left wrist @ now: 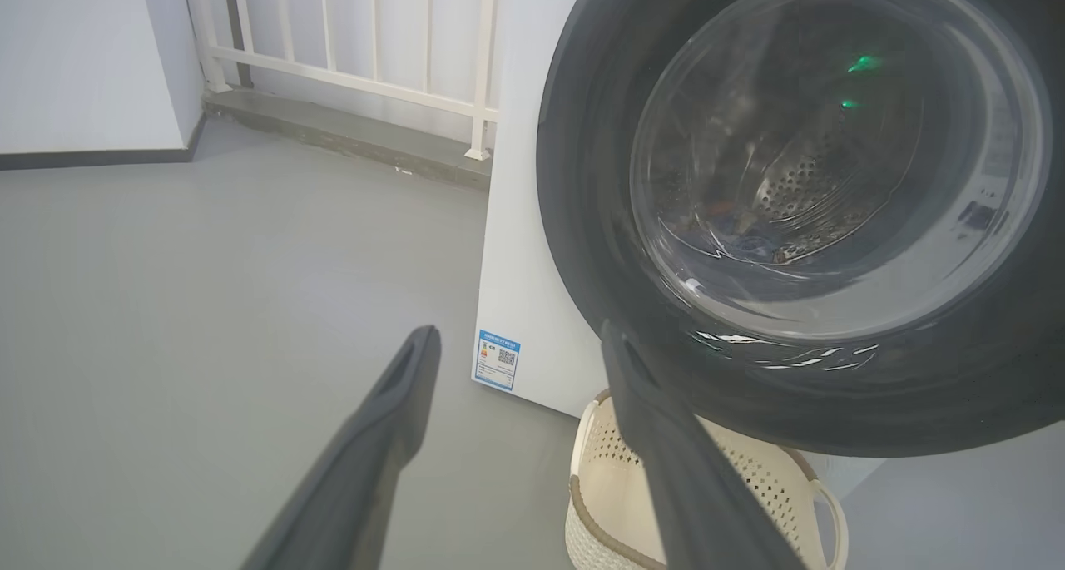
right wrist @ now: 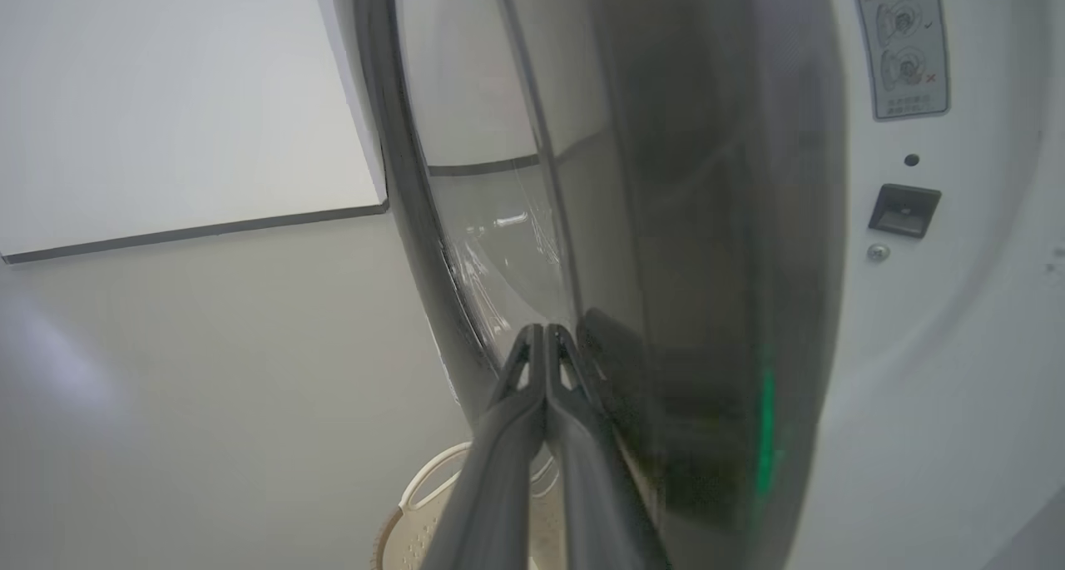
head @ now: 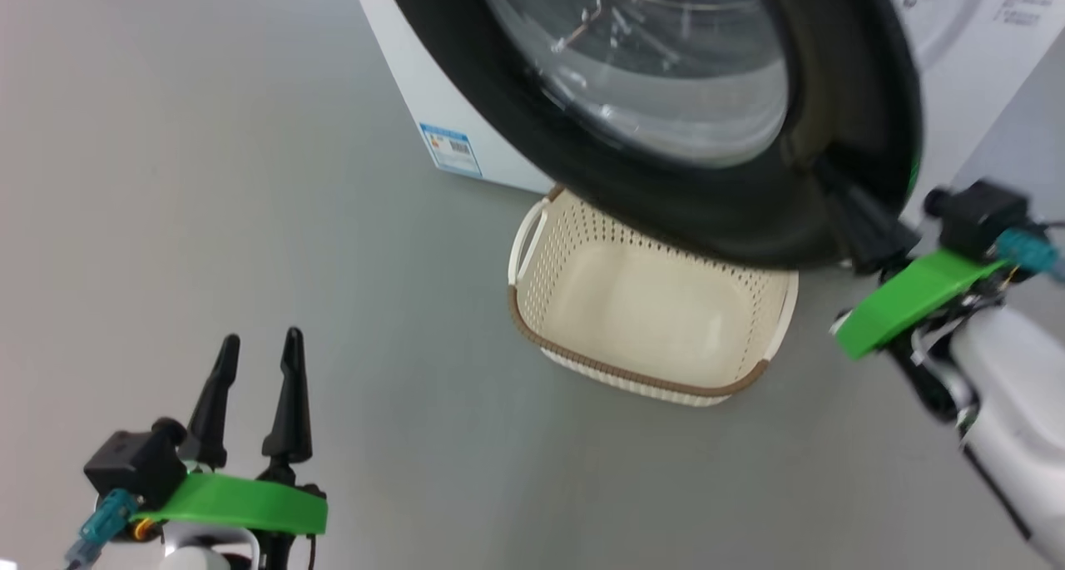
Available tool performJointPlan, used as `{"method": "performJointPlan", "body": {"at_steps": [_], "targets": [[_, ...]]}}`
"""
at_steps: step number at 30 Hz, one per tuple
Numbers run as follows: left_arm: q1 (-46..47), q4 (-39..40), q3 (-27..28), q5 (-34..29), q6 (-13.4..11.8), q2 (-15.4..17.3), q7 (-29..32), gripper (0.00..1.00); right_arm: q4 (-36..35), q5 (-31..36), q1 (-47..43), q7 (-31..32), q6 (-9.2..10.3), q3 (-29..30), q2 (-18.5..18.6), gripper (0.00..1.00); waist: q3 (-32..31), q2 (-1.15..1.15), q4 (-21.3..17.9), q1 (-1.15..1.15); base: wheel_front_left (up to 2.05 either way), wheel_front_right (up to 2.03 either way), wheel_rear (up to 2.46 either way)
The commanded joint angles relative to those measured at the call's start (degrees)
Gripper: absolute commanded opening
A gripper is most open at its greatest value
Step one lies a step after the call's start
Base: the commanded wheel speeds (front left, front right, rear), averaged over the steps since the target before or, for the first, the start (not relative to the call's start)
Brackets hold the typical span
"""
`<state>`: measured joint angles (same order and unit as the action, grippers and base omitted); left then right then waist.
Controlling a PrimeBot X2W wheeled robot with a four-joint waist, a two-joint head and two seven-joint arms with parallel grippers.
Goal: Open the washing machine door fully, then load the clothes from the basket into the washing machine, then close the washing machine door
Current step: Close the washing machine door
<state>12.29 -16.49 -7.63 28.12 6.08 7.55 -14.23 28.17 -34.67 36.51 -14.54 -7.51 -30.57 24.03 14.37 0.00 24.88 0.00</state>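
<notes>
Left end effector [head: 260, 339] spread — right end effector [right wrist: 545, 333] pressed together beside door [head: 682, 212] angled over basket [head: 657, 304].

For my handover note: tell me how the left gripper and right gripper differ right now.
The left gripper has its jaws spread wide; the right gripper has its jaws pressed shut. The left gripper hangs over the floor, away from the door; the right gripper sits at the door's rim. Both carry a green bracket and dark jaws.
</notes>
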Motion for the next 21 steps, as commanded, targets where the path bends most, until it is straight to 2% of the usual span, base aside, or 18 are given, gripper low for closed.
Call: {"method": "performJointPlan", "body": {"at_steps": [1,9,21], "targets": [[2.2,1.5,1.6,-0.6,0.5,1.1,-0.7,1.0,-0.6,0.9,1.7,-0.5,0.02,1.1,1.4,0.0,2.7,0.0,0.1,0.0,0.0,0.0,0.0],[4.8,2.7,1.5,-1.0,0.8,0.3,-0.8,1.0,2.3,0.2,9.7,-0.5,0.02,5.3,3.7,0.0,7.7,0.0,0.7,0.0,0.0,0.0,0.0],[7.0,3.4,3.1,-1.3,1.2,-1.5,-0.8,1.0,6.2,-0.6,21.5,-0.5,0.02,4.0,6.0,0.0,12.5,0.0,1.7,0.0,0.0,0.0,0.0]]}}
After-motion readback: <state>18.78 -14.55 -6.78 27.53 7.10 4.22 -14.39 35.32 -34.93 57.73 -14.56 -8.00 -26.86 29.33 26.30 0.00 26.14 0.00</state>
